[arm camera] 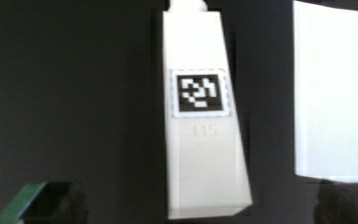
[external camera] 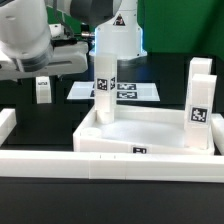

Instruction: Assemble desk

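gripper (external camera: 50, 62) upper left of exterior view, jaws apart, holding nothing, likely poised above loose leg (external camera: 42, 90) | tabletop (external camera: 150, 135) centre-right, rim up to receive legs | three legs stand upright in it

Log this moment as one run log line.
stage: desk assembly | gripper: open | tabletop: three upright legs on it | fourth leg: standing apart, exterior view's left
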Robot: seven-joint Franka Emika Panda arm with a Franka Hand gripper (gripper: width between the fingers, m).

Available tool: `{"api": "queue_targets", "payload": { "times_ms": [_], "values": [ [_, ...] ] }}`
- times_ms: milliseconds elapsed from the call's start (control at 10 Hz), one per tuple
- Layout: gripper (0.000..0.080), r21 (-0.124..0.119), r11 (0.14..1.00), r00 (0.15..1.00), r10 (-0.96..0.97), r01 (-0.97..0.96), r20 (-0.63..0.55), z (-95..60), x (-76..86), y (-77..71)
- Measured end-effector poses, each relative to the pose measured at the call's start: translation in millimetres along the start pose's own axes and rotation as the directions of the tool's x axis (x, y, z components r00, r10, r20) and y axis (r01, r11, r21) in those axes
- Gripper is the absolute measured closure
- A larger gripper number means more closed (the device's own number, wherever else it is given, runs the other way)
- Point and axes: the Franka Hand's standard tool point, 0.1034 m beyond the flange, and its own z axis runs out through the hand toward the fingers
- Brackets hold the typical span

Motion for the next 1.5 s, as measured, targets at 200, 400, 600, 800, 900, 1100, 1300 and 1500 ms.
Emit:
{"api": "queue_targets", "payload": {
  "times_ms": [200,400,600,800,900,1100,1300,1500],
  "values": [
    [0.0150,-0.003,1.000,1.000,-0.002,0.002,0.003,0.9,-0.5,0.2],
    [0.0150,-0.004,1.000,1.000,-0.001,0.001,0.004,1.0,0.1,-0.6],
    [0.0150,-0.006,1.000,1.000,-0.010,0.010,0.007,1.9,5.9,-10.2],
    [0.0150,-0.006,1.000,1.000,-0.010,0.010,0.010,6.9,6.5,-8.5],
    [0.0150,-0.006,1.000,1.000,-0.009,0.009,0.009,9.9,7.0,-6.0],
    [0.0150,0.001,1.000,1.000,-0.001,0.001,0.014,14.7,5.3,-1.6],
    [0.0150,0.003,1.000,1.000,0.000,0.000,0.021,15.8,4.8,-2.0],
    [0.0150,0.006,1.000,0.995,0.004,-0.005,0.103,21.0,3.2,-1.5]
  ]
}}
